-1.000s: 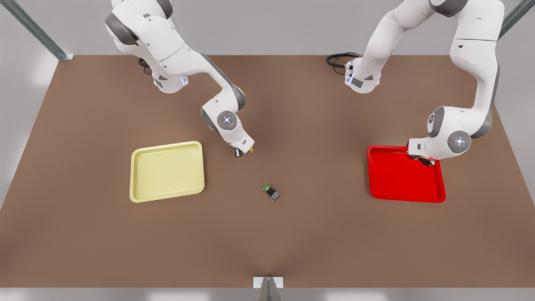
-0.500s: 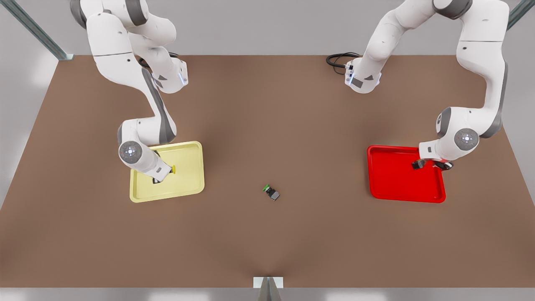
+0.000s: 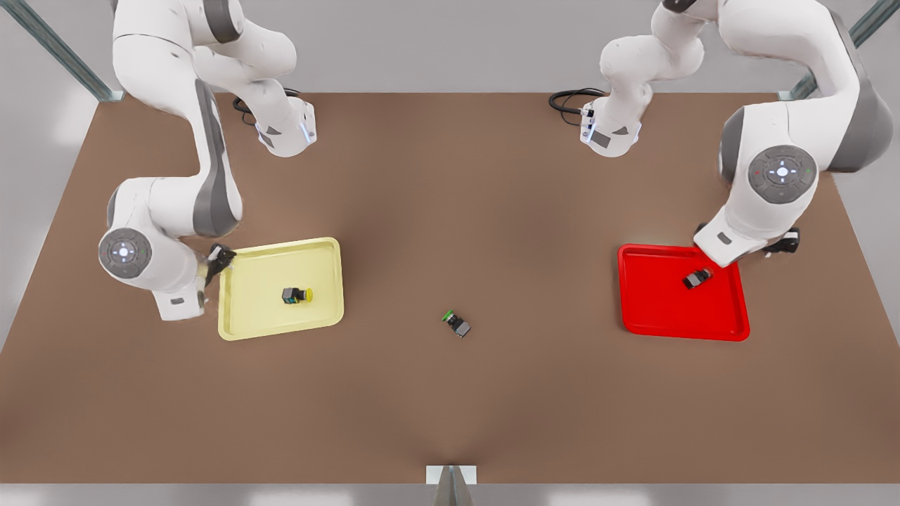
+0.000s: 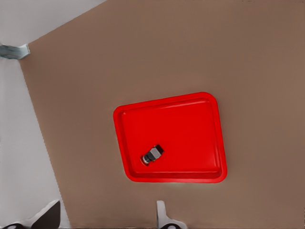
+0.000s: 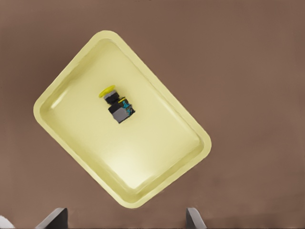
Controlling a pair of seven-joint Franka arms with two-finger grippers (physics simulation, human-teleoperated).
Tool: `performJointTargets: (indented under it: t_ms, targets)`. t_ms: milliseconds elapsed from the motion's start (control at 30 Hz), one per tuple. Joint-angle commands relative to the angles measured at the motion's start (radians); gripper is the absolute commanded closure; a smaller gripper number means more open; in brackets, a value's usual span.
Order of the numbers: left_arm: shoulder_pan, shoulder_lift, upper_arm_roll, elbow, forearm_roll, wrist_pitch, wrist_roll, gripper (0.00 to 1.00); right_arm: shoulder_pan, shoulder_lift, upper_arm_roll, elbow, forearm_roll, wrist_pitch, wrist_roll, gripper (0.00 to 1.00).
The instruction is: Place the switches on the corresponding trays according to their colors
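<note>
Surface [image 3: 450, 393] of plain brown carries two trays well apart, and between them, on bare board, a green-capped switch [image 3: 455, 324] is seen lying on its side. A coiled black cable [image 3: 566, 100] lies at the far edge. The yellow-capped switch [image 3: 297, 295] rests inside the pale yellow tray [image 3: 239, 330], near its middle; it is laid flat, its long axis running across the front view, the cap turned toward the front view's right. The red-capped switch [image 3: 696, 278] lies inside the red tray [image 3: 633, 323], toward the far corner, set diagonally; its cap cannot be told from the red floor. That corner is overlapped in the front view by a white wrist. The left tool [image 4: 105, 219] is held above the red tray, fingers spread wide, nothing gripped. The right tool [image 5: 125, 219] is held above the yellow tray, likewise spread and holding nothing.
</note>
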Motion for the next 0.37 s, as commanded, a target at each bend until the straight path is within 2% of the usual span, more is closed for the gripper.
performJointTargets:
  t_ms: [0,33,133,333]
  targets:
    - [0.006,-0.008,0.027,0.000,-0.241,-0.001,-0.001,0.00,-0.001,-0.007,0.002,0.010,-0.011,-0.009,0.265,0.00]
    - [0.006,-0.050,0.074,-0.005,-0.248,-0.022,-0.001,0.00,0.000,-0.087,0.014,0.004,-0.060,-0.056,0.480,0.00]
    - [0.012,-0.088,0.131,0.008,-0.289,-0.155,-0.004,0.00,-0.020,-0.211,0.064,-0.045,-0.052,-0.118,0.605,0.00]
    - [0.024,-0.127,0.137,-0.020,-0.352,-0.151,-0.042,0.00,-0.023,-0.212,0.081,-0.048,-0.054,-0.116,0.625,0.00]
